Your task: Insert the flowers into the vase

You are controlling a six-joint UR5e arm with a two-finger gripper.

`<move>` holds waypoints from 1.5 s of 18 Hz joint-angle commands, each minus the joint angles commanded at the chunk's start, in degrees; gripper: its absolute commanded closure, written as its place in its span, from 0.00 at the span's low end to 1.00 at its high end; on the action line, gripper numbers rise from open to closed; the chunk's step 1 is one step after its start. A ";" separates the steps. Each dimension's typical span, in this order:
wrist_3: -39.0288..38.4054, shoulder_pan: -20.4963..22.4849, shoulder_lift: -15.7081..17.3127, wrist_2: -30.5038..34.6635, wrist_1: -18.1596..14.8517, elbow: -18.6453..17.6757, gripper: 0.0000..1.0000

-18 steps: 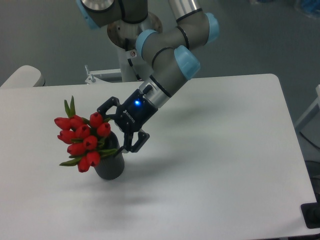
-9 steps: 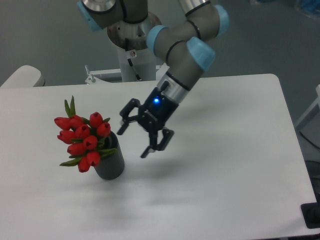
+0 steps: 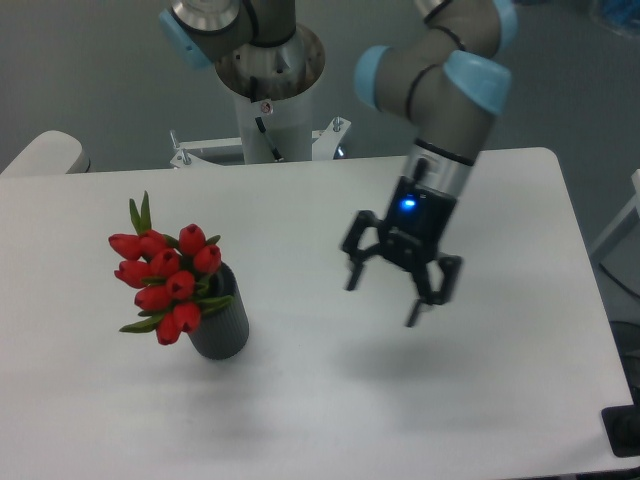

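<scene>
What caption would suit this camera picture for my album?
Red flowers stand in the grey vase while the open, empty tool hangs above the white table.

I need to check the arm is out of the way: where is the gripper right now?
The gripper hangs open above the white table, right of centre in the camera view, well away to the right of the vase holding the flowers.

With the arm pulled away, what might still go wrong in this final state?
The bunch of red tulip buds leans left, overhanging the small dark grey ribbed vase, so it might tip the vase or slide out. The open gripper hangs apart above the white table and could not catch it.
</scene>
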 joint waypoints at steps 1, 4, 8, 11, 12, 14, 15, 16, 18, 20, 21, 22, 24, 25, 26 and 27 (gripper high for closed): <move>1.76 1.05 -0.70 1.23 -0.17 1.32 0.00; 3.80 2.82 -2.73 4.04 -2.71 5.97 0.00; 6.87 2.39 -4.40 13.08 -8.77 12.30 0.00; 10.12 0.98 -5.37 18.19 -14.75 17.49 0.00; 11.26 0.63 -5.46 19.60 -16.33 18.63 0.00; 13.55 0.54 -5.81 22.06 -18.54 20.57 0.00; 14.69 0.45 -5.90 23.03 -19.42 21.36 0.00; 15.92 0.45 -5.98 23.65 -20.29 21.80 0.00; 17.42 0.10 -6.07 24.53 -20.74 22.25 0.00; 17.52 -0.25 -6.07 24.97 -20.83 22.16 0.00; 17.52 -0.43 -6.07 24.97 -20.83 22.16 0.00; 17.52 -0.52 -6.07 25.06 -20.74 22.16 0.00; 17.52 -0.52 -6.07 25.06 -20.66 22.16 0.00; 17.52 -0.52 -6.07 24.97 -20.39 22.16 0.00; 17.52 -0.52 -6.07 25.06 -20.30 22.16 0.00; 17.52 -0.52 -6.07 25.06 -20.22 22.16 0.00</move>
